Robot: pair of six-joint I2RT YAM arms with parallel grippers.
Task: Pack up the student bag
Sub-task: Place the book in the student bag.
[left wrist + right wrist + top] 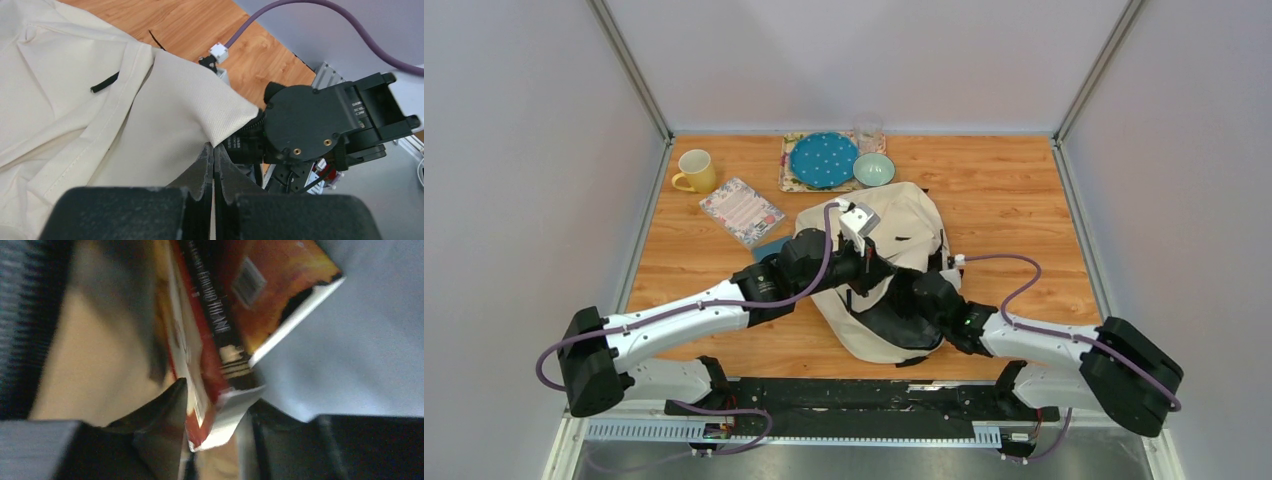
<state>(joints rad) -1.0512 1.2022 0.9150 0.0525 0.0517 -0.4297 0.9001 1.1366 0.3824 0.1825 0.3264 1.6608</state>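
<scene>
The cream student bag (902, 232) lies in the middle of the table with its dark-lined opening towards the arms. My left gripper (867, 270) is shut on the bag's fabric edge (227, 117), with the fingertips (214, 148) pressed together on the cloth. My right gripper (908, 300) reaches into the bag's opening. In the right wrist view it (218, 399) is partly open around the corner of a red and orange book (227, 305), with cream fabric and dark lining (30, 325) on the left. The right arm's wrist (310, 125) shows just past the held flap.
At the back stand a yellow mug (694, 171), a blue dotted plate (824, 158) on a floral mat, a teal bowl (874, 168) and a glass (868, 130). A floral notebook (742, 211) and a blue item (771, 247) lie left of the bag.
</scene>
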